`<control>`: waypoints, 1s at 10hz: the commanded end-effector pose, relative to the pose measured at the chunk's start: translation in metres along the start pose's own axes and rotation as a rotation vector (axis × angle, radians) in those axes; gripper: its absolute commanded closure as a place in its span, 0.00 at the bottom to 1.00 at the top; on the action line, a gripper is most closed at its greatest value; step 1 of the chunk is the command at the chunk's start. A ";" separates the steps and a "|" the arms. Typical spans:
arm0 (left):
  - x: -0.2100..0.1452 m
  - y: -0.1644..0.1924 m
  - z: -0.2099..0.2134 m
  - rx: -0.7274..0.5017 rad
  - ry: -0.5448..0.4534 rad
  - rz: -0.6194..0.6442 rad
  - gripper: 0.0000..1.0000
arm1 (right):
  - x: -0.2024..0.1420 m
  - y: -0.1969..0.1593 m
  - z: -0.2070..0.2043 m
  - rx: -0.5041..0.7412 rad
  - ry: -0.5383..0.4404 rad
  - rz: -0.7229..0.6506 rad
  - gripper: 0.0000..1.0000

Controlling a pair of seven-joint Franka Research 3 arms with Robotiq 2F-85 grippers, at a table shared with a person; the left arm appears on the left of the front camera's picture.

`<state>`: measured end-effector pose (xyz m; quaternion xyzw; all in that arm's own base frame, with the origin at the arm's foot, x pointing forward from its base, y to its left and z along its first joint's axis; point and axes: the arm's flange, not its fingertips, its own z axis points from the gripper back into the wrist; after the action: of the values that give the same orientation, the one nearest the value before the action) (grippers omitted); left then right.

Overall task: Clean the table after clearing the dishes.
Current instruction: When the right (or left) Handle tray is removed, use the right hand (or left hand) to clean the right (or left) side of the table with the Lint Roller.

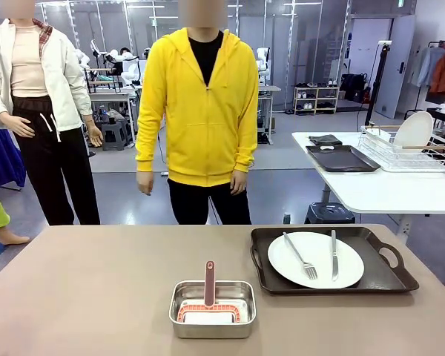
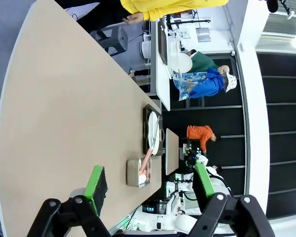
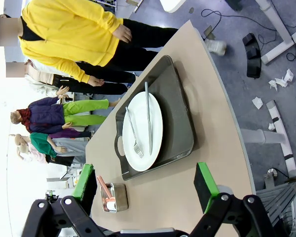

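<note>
Two sets of jaws hang above a taupe bench (image 1: 96, 297), and both stand wide apart with nothing between them.

The left jaws show their green pads (image 2: 96, 182) over bare bench top. Straight ahead of them, in line with the gap, sits a small shiny steel pan (image 2: 139, 172). A tool with a dusty-pink handle (image 2: 146, 160) rests in the pan, with an orange-edged white head. Just beyond the pan, farther from the left jaws, lies a dark tray (image 2: 160, 129) with handles, carrying a round white plate (image 2: 153, 132). Pan and tray lie close together but do not touch.

The right jaws also hold their green pads apart, above the near edge of the bench. The dark tray lies directly ahead of them on the bench. On the plate, a metal fork (image 3: 131, 129) and a metal knife (image 3: 148, 118) lie side by side, a little apart. The steel pan sits close to one pad of the right jaws, off to the side of the tray.

Well beyond both sets of jaws, a person in a yellow hooded top (image 1: 204, 96) stands at the far side of the bench, hands hanging at their sides. Farther still, past the tray, a smaller white table (image 1: 378, 189) stands apart from the bench. It carries another dark tray (image 1: 341, 158) and a wire rack (image 1: 408, 157), where a white plate (image 1: 414, 130) stands on edge.
</note>
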<state>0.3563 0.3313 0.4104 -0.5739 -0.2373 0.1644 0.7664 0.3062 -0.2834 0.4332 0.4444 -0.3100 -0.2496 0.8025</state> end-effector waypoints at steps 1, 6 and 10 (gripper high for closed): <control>0.000 -0.001 0.002 -0.027 -0.012 0.001 0.11 | -0.001 0.001 0.001 0.005 0.001 0.003 0.00; 0.000 -0.001 0.002 -0.027 -0.012 0.001 0.11 | -0.001 0.001 0.001 0.005 0.001 0.003 0.00; 0.000 -0.001 0.002 -0.027 -0.012 0.001 0.11 | -0.001 0.001 0.001 0.005 0.001 0.003 0.00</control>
<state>0.3563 0.3312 0.4103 -0.5744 -0.2369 0.1641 0.7662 0.3062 -0.2834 0.4332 0.4444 -0.3100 -0.2496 0.8025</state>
